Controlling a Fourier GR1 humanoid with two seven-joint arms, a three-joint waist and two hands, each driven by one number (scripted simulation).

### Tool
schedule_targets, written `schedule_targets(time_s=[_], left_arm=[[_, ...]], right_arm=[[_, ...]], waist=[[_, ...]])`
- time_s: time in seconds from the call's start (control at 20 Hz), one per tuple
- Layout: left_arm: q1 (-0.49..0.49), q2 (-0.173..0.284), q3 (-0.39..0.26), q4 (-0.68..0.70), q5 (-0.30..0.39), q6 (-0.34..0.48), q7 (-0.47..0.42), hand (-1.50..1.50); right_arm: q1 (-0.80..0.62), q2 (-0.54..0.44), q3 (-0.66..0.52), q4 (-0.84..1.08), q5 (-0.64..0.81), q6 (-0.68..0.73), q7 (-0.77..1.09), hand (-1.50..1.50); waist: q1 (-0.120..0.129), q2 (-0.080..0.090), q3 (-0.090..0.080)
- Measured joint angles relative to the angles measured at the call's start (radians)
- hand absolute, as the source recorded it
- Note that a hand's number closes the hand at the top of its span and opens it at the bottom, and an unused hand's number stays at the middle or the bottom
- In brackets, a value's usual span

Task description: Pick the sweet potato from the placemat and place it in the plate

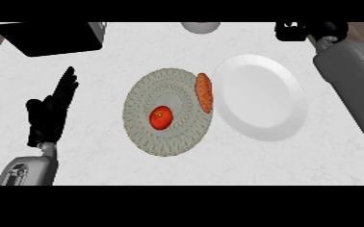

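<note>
We see the sweet potato (pixel 204 92) lying on the placemat's (pixel 146 125) right edge, just beside the white plate (pixel 263 101). A tomato (pixel 161 118) sits near the placemat's middle. Left of the placemat, the left hand (pixel 50 113) rests, fingers straight. Beyond the plate, the right hand (pixel 302 30) is unclear; we cannot tell.

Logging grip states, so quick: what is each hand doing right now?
Left hand: open, fingers straight, holding nothing.
Right hand: at the top right, holding nothing visible; open or shut cannot be told.
</note>
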Motion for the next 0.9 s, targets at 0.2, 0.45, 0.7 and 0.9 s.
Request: schedule_targets(time_s=[0.2,0.45,0.7,0.9], left_arm=[[-0.010,0.001,-0.007,-0.019,0.000,-0.008,0.010,0.00],[-0.033,-0.015,-0.029,-0.031,-0.004,-0.019,0.012,0.00],[-0.086,-0.037,-0.044,0.012,-0.022,-0.026,-0.006,0.00],[-0.096,-0.044,-0.053,-0.011,-0.028,-0.038,0.015,0.00]], right_arm=[[0.048,-0.021,-0.017,-0.205,-0.048,0.033,0.065,1.50],[0.124,0.001,-0.012,-0.462,-0.071,0.046,0.257,1.50],[0.183,0.068,-0.004,-0.605,-0.034,0.027,0.390,1.50],[0.156,0.154,-0.004,-0.541,0.017,0.028,0.410,1.50]], waist=[[0.023,0.011,0.001],[0.069,0.031,0.001],[0.113,0.049,0.002],[0.139,0.056,0.002]])
